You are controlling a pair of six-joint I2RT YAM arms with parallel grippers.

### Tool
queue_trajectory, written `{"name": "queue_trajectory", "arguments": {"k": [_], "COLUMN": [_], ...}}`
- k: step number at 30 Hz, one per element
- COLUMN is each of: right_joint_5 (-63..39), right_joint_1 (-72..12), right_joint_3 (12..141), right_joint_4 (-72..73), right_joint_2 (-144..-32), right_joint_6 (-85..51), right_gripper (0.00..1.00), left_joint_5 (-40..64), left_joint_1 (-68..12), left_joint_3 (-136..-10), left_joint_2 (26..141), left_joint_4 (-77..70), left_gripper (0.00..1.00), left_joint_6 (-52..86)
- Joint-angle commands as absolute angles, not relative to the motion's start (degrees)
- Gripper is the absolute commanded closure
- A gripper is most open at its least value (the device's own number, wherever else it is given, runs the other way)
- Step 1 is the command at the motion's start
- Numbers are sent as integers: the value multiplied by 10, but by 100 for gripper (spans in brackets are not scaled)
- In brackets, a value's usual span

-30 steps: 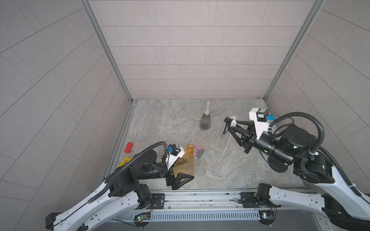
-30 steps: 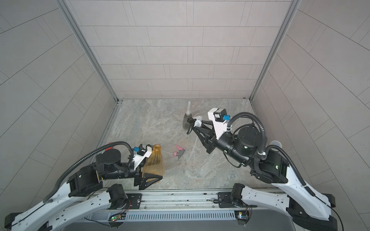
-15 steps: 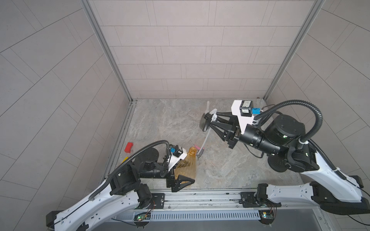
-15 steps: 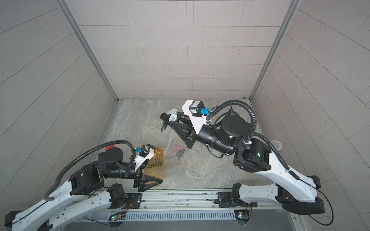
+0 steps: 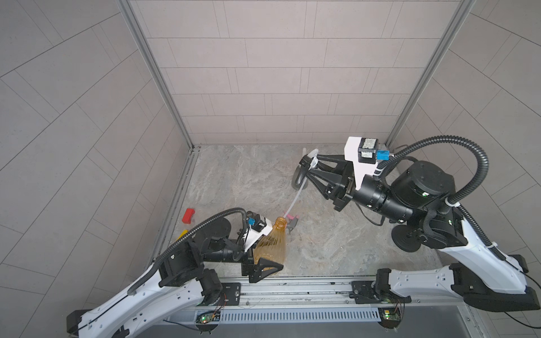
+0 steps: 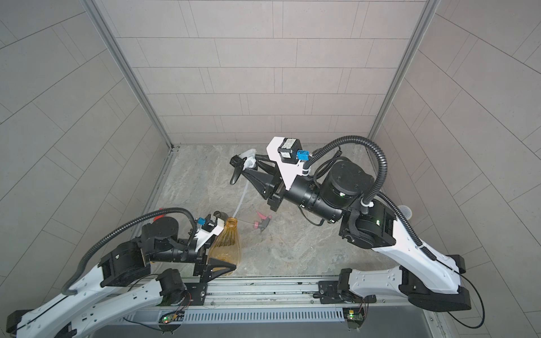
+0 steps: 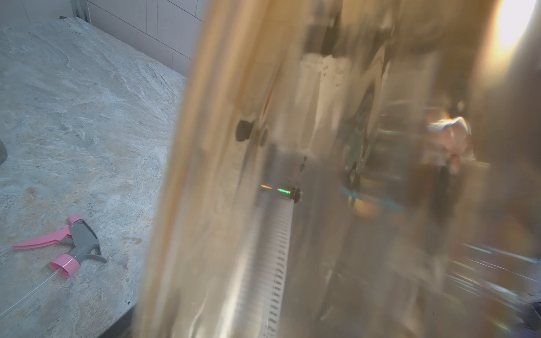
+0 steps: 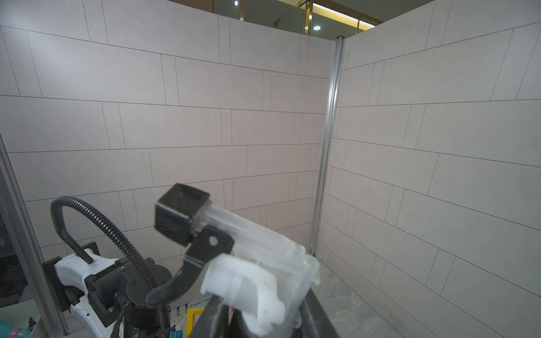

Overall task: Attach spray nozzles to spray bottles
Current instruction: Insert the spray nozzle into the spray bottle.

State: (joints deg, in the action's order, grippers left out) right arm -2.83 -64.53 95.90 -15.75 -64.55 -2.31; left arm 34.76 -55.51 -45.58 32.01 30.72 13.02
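Left gripper [image 5: 268,255] jaws wide, clamped on orange-amber bottle [image 5: 270,244] low on body. Right gripper [image 5: 310,164] jaws part-closed, pinching black-and-white nozzle [image 5: 310,154]. Dip tube [image 5: 296,199] tip at bottle mouth rim. Pink-and-grey nozzle [image 5: 291,223] flat on table between grippers, just beside mouth. Bare table under right jaws.

In the left wrist view the orange bottle [image 7: 292,175] fills most of the frame as a blur (only warped shapes show through), and the pink nozzle [image 7: 79,240] has its tube running off the edge. In the right wrist view the black-and-white nozzle [image 8: 234,254] is soft, and the right gripper [image 8: 260,295] holding it is cut off.
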Motion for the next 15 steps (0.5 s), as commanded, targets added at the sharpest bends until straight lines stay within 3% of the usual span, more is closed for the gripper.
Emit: {"name": "queue_trajectory", "arguments": {"k": [1,8,15], "right_joint_5": [-42,-65,-159], "right_joint_1": [-650,-652,-652], "right_joint_3": [951,906,832], "right_joint_4": [-149,-127,-79], "right_joint_2": [-646,-641,-639], "right_joint_6": [-17,-40,-73], "right_gripper": [78,78,77], "left_joint_5": [349,350,312], "left_joint_1": [-556,-556,-556], "left_joint_3": [-478,-488,-522], "left_joint_2": [312,317,339], "left_joint_4": [304,303,293], "left_gripper": [100,100,100], "left_joint_6": [117,118,144]}}
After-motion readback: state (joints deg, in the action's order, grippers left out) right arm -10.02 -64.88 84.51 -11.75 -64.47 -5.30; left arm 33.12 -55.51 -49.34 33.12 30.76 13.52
